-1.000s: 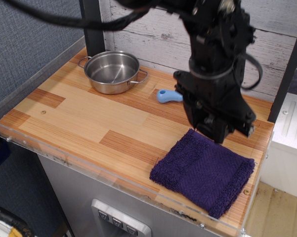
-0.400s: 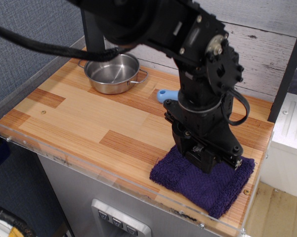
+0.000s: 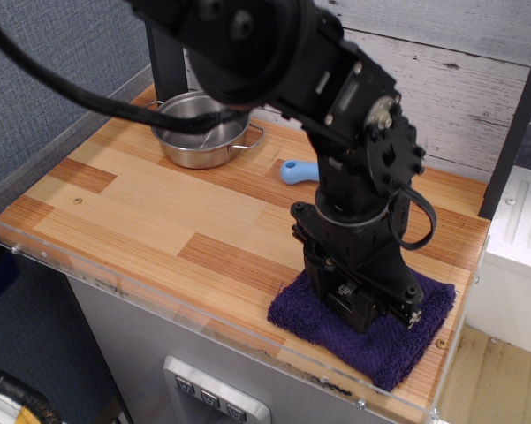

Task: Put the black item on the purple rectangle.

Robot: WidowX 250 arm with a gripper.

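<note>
The purple towel [image 3: 398, 346] lies at the front right corner of the wooden table. My black gripper [image 3: 364, 311] points down and presses onto the middle of the towel, covering much of it. The black bottle with the red cap does not show; it is hidden by the gripper and arm if it is there. The fingers are dark against the dark body, so I cannot tell whether they are open or shut.
A steel pot [image 3: 184, 141] stands at the back left, partly behind the arm. The blue handle of a scoop [image 3: 299, 171] lies at the back, just behind the arm. A clear plastic rim [image 3: 159, 296] runs along the table's front edge.
The gripper has come down and forward from above the towel's back edge onto the middle of the towel. The pot and the scoop have not moved.
</note>
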